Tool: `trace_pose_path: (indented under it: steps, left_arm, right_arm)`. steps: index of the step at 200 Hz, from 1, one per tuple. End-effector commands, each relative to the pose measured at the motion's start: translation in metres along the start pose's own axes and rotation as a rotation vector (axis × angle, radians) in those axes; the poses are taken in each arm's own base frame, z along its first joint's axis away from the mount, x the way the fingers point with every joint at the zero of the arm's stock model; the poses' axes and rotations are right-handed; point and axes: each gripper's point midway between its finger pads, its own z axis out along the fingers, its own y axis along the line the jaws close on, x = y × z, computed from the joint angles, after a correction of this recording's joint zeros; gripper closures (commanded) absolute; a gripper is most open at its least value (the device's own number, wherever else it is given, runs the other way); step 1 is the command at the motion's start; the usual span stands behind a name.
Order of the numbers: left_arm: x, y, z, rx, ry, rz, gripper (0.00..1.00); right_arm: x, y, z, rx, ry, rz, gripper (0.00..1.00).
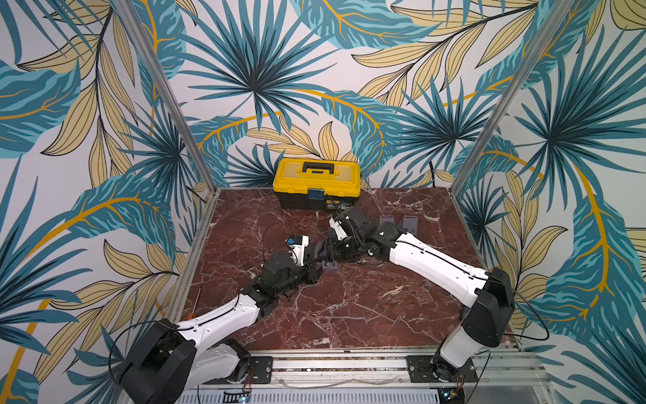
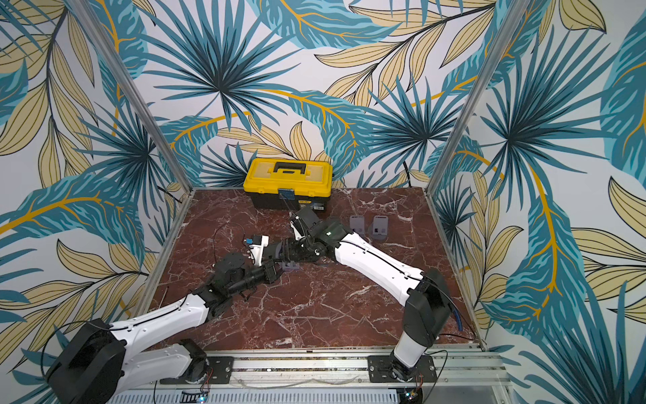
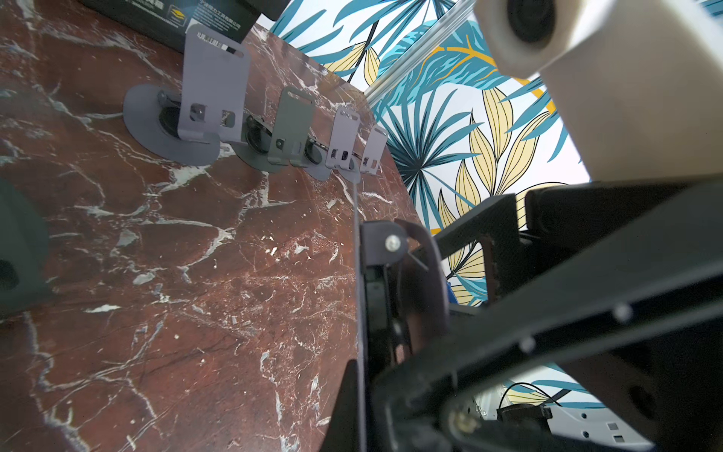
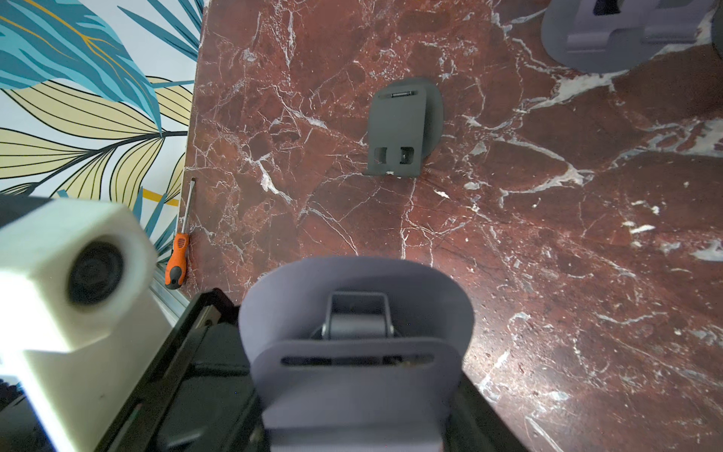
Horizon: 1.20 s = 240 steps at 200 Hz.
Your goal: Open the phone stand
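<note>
left pincer and right pincer meet in front of the yellow toolbox, each clenched on the grey phone stand, held between them near mid-table, out from the toolbox's front. four other stands stand opened in a row just beside the toolbox. an orange screwdriver lies well apart from the toolbox, at the marble table edge.

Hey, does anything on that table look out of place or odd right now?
Only the orange-handled screwdriver: it lies along the red marble table's left edge beside the wall, well away from the grey phone stands.
</note>
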Motion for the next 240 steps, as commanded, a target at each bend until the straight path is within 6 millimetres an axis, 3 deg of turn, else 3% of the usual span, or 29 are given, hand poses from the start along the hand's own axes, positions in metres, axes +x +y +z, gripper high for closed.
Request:
trace_pose_path:
  steps: [1,97,154,240]
  left_arm:
    - [-0.001,0.035,-0.003,-0.124,-0.037,0.028,1.0]
    - [0.017,0.061,-0.004,-0.212,0.031,0.078,1.0]
    - [0.024,0.073,-0.008,-0.273,0.063,0.117,1.0]
    - [0.033,0.08,-0.011,-0.307,0.099,0.174,1.0]
  right_arm:
    - [0.01,-0.014,-0.014,0.04,0.066,-0.006,0.6]
    - [0.034,-0.029,-0.032,0.082,0.233,-0.078,0.62]
    - [0.046,-0.039,-0.057,0.092,0.308,-0.111,0.62]
    - [0.059,-0.037,-0.078,0.027,0.378,-0.104,0.63]
